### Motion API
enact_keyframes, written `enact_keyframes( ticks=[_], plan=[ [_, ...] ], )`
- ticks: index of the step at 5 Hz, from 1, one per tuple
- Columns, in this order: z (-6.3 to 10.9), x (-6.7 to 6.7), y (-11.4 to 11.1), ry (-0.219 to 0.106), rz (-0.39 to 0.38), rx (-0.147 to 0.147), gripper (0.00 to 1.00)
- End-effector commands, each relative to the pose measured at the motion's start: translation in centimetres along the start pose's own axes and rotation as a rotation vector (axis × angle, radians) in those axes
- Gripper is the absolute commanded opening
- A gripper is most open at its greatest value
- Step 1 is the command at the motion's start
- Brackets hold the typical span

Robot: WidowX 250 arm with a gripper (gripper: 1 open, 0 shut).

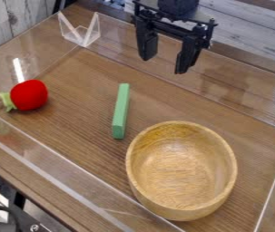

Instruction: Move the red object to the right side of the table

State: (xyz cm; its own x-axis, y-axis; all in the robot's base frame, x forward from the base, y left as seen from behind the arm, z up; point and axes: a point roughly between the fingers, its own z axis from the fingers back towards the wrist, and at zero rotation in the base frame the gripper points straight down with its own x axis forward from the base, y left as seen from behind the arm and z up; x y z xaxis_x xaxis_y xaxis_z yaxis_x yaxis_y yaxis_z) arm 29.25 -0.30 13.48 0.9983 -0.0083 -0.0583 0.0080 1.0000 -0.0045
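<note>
We see the black claw [165,52] hanging spread apart above the brown wood-grain bench [67,91], well apart from the small round red toy fruit [28,94].

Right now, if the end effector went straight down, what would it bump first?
Probably just the bare table. The open end effector hangs far from the red object, though depth is hard to judge.
</note>
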Motion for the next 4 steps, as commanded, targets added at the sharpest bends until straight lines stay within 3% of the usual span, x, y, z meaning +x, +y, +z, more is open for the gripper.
enact_keyframes(
  ticks=[1,3,4],
  plan=[
    [-0.3,0.2,-0.6,0.036,0.019,-0.005,1.00],
    [-1.1,-3.3,6.7,-0.013,0.387,-0.062,1.00],
    [-1.0,-5.4,9.7,-0.042,0.495,-0.099,1.00]
  ],
)
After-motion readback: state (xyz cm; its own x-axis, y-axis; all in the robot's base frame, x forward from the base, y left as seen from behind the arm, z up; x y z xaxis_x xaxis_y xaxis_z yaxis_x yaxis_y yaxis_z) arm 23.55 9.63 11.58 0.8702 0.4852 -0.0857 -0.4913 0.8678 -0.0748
